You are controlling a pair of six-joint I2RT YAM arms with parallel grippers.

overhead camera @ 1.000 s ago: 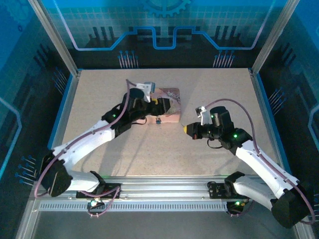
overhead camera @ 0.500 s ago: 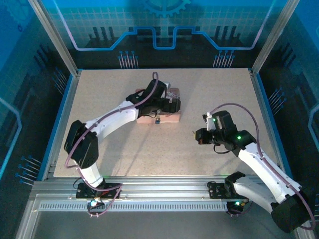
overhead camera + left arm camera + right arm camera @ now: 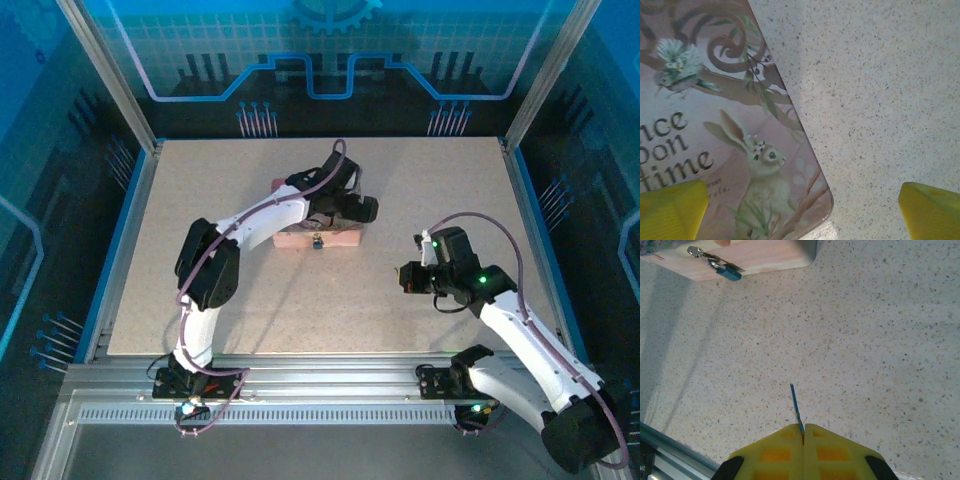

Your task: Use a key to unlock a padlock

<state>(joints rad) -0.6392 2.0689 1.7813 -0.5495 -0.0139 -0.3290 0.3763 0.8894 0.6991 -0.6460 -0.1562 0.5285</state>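
Look at the padlock [image 3: 729,273], hanging on the front of the tin [image 3: 715,125]. Find the key [image 3: 796,410] pinched tight in the right gripper [image 3: 803,430], well apart from the lock. See the left gripper [image 3: 802,212] spread wide over the tin's corner, holding nothing. Could miss the tiny keyhole, or push the loose tin away.

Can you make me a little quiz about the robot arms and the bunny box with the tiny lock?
1. True or false: the padlock hangs on the side of the tin.
2. Pick one. The right gripper is pinching: A) the padlock, B) the key, C) nothing.
3. Fill the gap: over the tin's corner, the left gripper has its jaws ____.

Key: 1 true. 2 B. 3 open.
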